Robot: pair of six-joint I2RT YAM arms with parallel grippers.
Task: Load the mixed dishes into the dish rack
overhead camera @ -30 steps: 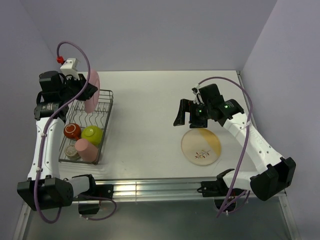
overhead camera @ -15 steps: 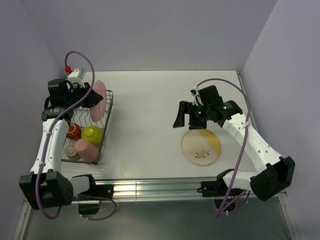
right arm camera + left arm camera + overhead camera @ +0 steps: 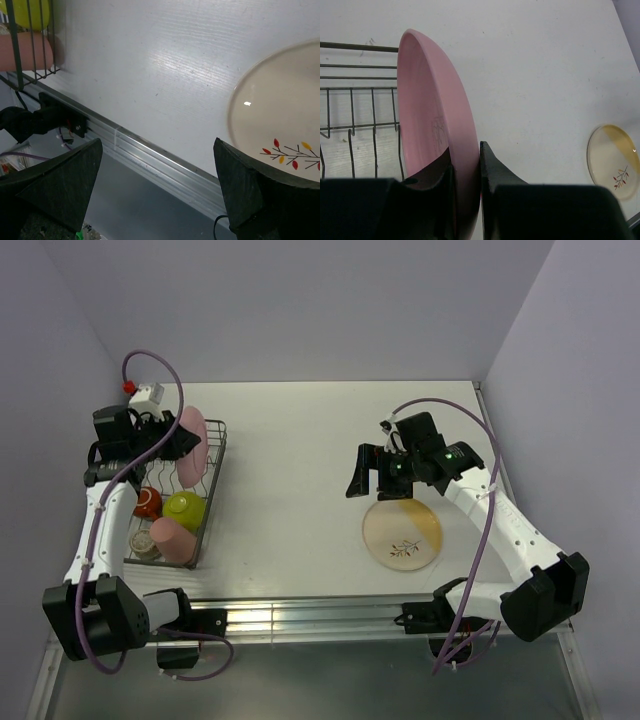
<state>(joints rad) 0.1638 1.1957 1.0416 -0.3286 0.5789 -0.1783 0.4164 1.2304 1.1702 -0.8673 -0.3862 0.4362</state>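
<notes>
My left gripper is shut on the rim of the pink plate, holding it on edge over the far end of the dish rack. In the left wrist view the pink plate stands between my fingers. The rack holds the lime-green bowl, the dark red-orange mug, the salmon-pink cup and the small grey-tan cup. The cream-and-orange plate lies flat on the table. My right gripper is open and empty, just above its far edge; the plate also shows in the right wrist view.
The table's front aluminium rail runs along the near edge. Purple walls close in on the left, back and right. The rack sits close to the left wall.
My left gripper has carried the pink plate down and toward the near side over the rack's far end. My right gripper has barely moved.
</notes>
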